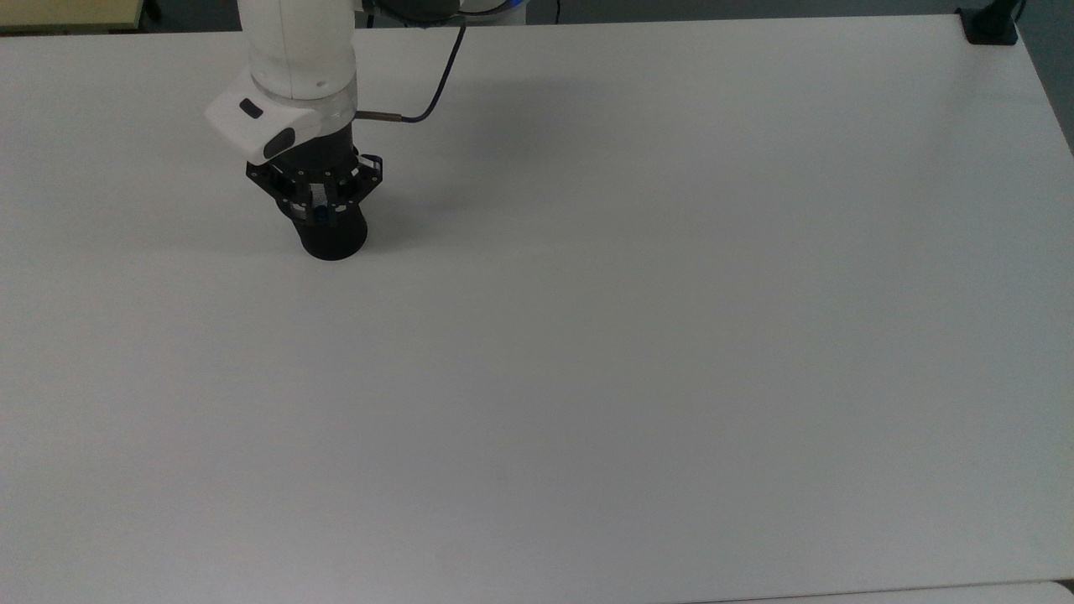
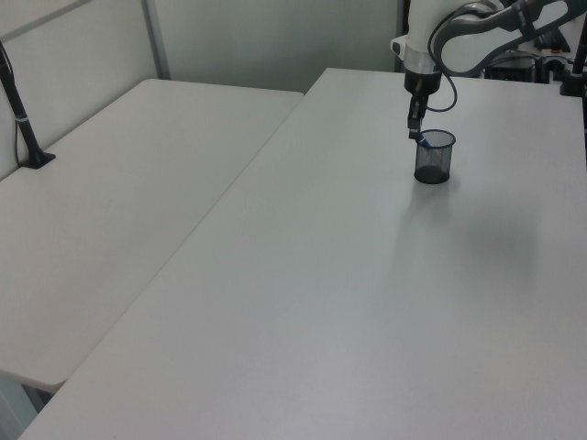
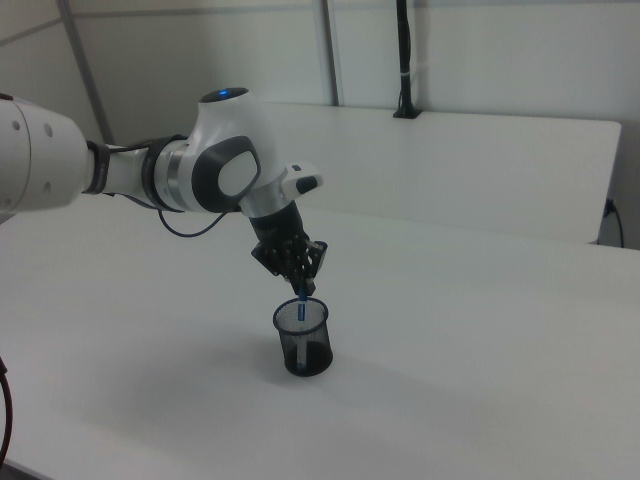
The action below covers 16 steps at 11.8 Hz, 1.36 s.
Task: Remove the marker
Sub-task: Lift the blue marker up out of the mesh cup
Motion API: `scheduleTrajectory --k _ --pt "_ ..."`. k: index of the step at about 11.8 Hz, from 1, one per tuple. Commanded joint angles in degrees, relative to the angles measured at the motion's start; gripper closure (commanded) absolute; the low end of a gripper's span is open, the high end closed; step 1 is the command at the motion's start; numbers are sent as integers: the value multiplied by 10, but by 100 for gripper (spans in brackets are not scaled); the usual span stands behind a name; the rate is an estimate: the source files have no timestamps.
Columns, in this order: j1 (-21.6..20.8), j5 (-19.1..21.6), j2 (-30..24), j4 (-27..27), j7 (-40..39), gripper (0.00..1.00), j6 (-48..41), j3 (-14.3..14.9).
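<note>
A black mesh cup (image 1: 335, 241) (image 2: 433, 161) (image 3: 305, 348) stands upright on the white table (image 1: 638, 335), near the top view's upper left. The marker (image 1: 320, 216) (image 2: 423, 140) (image 3: 302, 307) leans inside it, its blue upper end sticking out above the rim. My gripper (image 1: 319, 206) (image 2: 415, 134) (image 3: 303, 290) reaches down over the cup's mouth, its fingers drawn together on the marker's blue top. The gripper body hides most of the cup's opening in the top view. The marker's lower part shows faintly through the mesh.
A black clamp mount (image 1: 990, 25) sits at the table's far right corner in the top view. A second white table (image 2: 119, 192) adjoins in the left view, with a black post (image 2: 20, 115) at its edge. The arm's cable (image 1: 436, 92) loops behind the wrist.
</note>
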State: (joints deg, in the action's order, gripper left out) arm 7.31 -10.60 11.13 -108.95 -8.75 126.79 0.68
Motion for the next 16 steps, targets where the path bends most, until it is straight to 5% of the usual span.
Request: scheduleTrajectory --k 1,5,11,16 --pt "-1 -2 -17 -8 -9 100 7 12" --pt "5 5 -71 49 -9 100 -76 13" --pt "-12 87 -96 178 -7 100 -289 -2" --pt "-65 141 -1 169 62 99 -291 -8"
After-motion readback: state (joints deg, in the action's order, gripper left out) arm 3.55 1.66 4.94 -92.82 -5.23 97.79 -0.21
